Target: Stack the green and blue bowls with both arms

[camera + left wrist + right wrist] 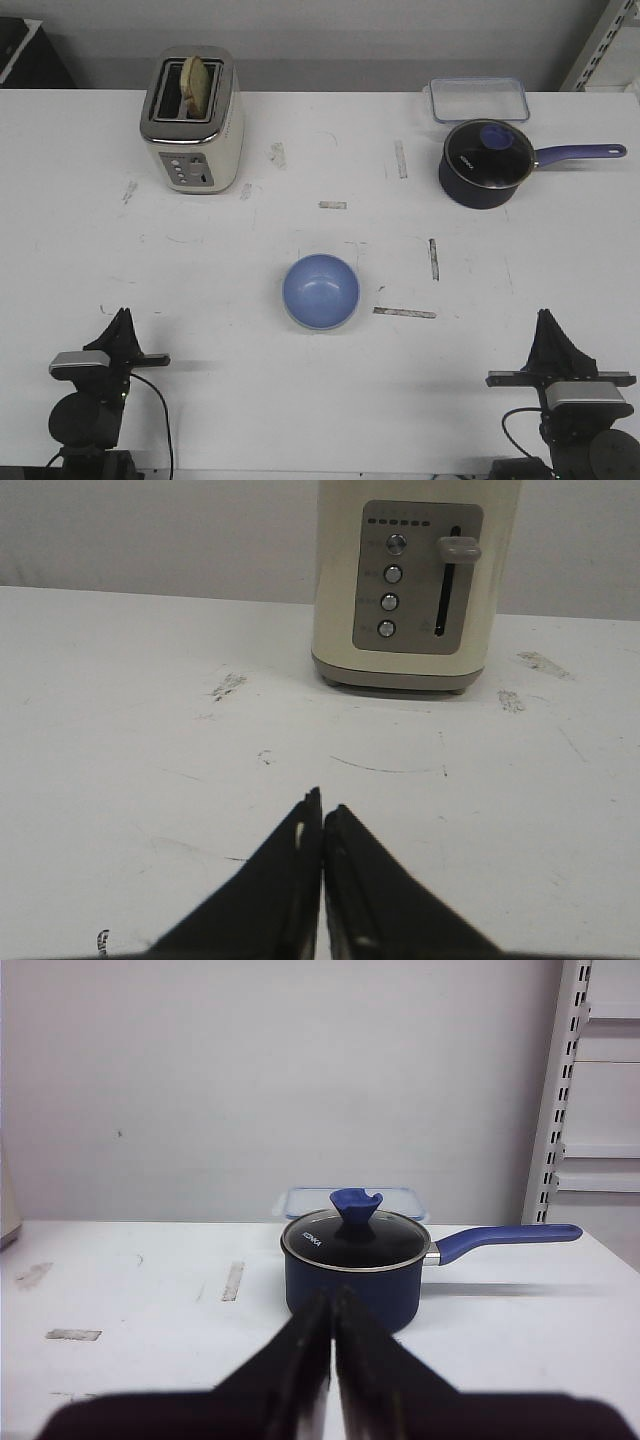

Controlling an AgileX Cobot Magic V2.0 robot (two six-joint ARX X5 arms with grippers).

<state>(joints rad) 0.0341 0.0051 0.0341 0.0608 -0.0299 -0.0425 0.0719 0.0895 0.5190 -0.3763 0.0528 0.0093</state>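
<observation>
The periwinkle blue bowl (321,290) stands upright in the middle of the table. A thin pale rim shows along its lower left edge. I cannot tell whether that is the mint green bowl beneath it, and no separate green bowl is in view. My left gripper (122,318) is shut and empty near the front left edge, well left of the bowl. In the left wrist view (322,810) its jaws are pressed together. My right gripper (547,318) is shut and empty at the front right. In the right wrist view (333,1297) it points at the saucepan.
A cream toaster (193,121) with bread in it stands at the back left and also shows in the left wrist view (415,580). A navy lidded saucepan (485,165) with a purple handle is at the back right and shows in the right wrist view (350,1270). A clear container (479,99) stands behind it.
</observation>
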